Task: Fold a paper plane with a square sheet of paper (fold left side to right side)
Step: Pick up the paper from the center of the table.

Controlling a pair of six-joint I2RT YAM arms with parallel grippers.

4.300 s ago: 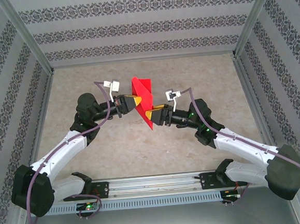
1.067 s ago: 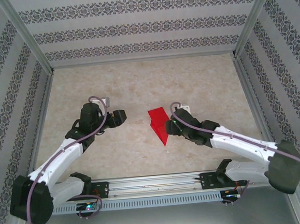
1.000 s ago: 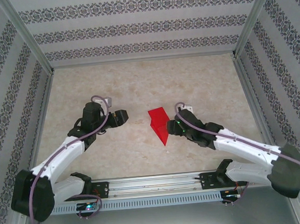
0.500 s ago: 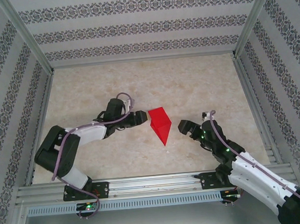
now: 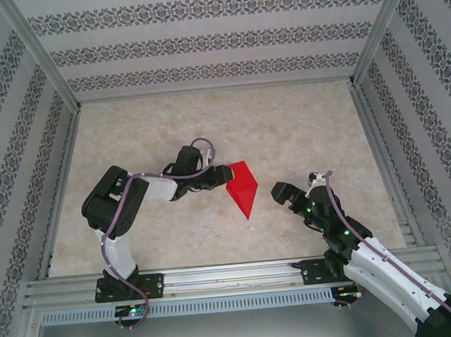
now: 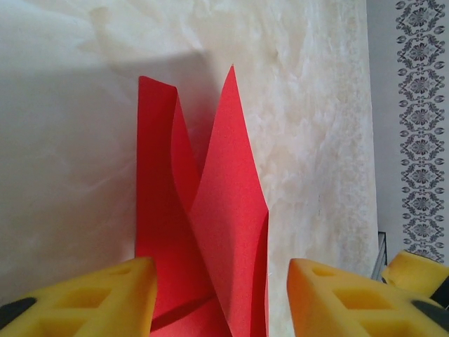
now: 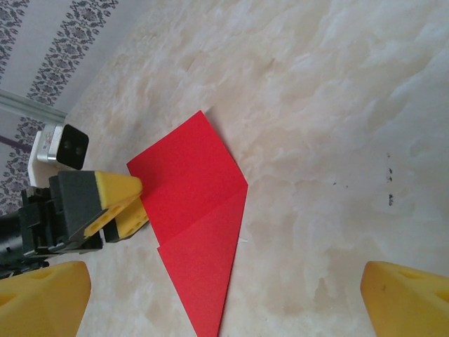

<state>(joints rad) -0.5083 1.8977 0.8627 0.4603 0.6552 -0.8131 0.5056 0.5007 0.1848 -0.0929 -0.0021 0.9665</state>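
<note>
At the far left, a wall [image 5: 18,114] papered white with dark ornamental bands stands behind a slanting metal post [image 5: 41,54]. The left arm [image 5: 126,196] rises from the near rail [image 5: 234,275], doubles back at the elbow and reaches rightward low over the pale marbled surface [image 5: 300,123]. The left fingers [image 5: 223,173] are part-way apart and straddle the wide end of the paper plane [image 5: 242,187]. In the left wrist view a strip of bare surface shows between the paper and one yellow finger, so nothing is clamped. The plane is bright red and lies near the middle of the surface, with its point toward the near rail and its folded flaps lifting a little. A tiny pale speck [image 5: 251,229] lies just beyond the point. To the right of the plane and apart from it, the right fingers [image 5: 280,192] are spread wide with nothing between them. The right arm [image 5: 373,258] runs off toward the lower right corner. The same banded paper covers the right wall [image 5: 430,90].
</note>
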